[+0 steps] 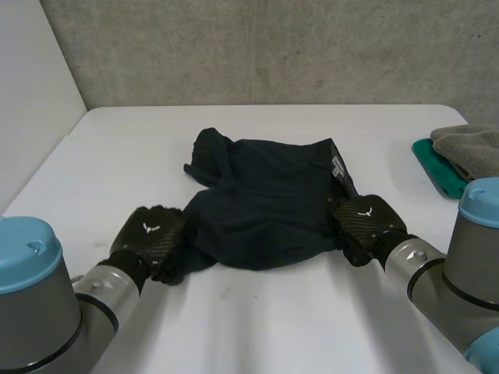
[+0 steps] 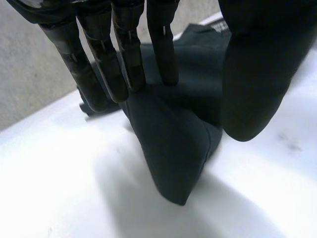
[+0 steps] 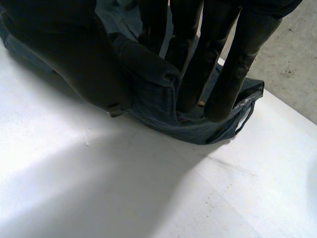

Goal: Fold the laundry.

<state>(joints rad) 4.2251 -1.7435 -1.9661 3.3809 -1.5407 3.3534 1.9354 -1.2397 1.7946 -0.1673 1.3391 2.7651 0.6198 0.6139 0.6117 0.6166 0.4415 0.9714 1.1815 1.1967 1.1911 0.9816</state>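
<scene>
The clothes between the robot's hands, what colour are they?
The garment is plain dark navy; the head view shows it best.

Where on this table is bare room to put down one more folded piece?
Free: table left of the dark garment, and the strip behind it. Crowded: right edge, where the grey towel and green cloth lie.

Head camera: high, looking down across the table [image 1: 257, 327]. Wrist cameras: low, close, at opposite ends of the garment [image 1: 265, 210] all views share.
</scene>
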